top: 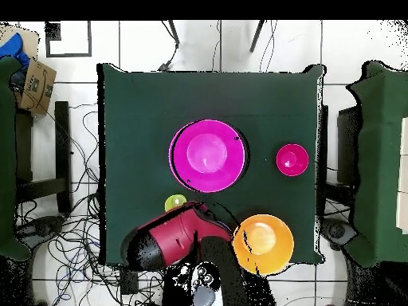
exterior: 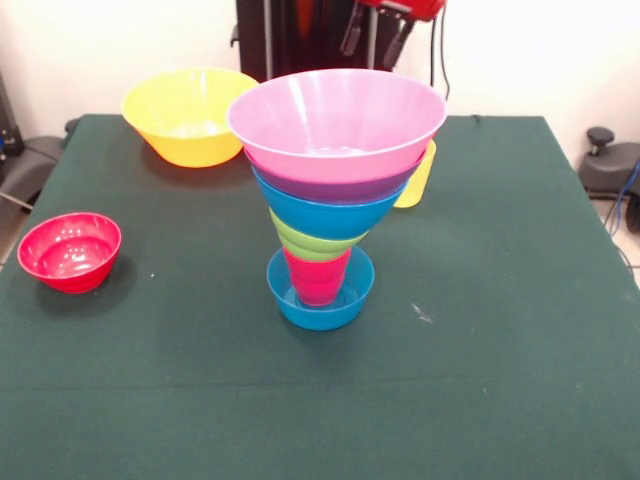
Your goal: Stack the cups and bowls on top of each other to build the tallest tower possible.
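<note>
The red and black robot arm was drawn back over the table edge nearest its base, and its gripper showed only as dark tips at the top of the front view, set apart, so it was open; nothing was seen in its hold. Mid-table on the dark green cloth-covered table stood the tower: a small glossy blue plastic bowl as base, a ribbed red plastic cup standing in it, then a lime green bowl, a medium blue bowl, a purple bowl and a large pink bowl uppermost. Apart from the tower, a large yellow plastic bowl sat near the robot's side, a ribbed yellow cup stood partly hidden behind the tower, and a small red bowl lay well apart near one side edge.
</note>
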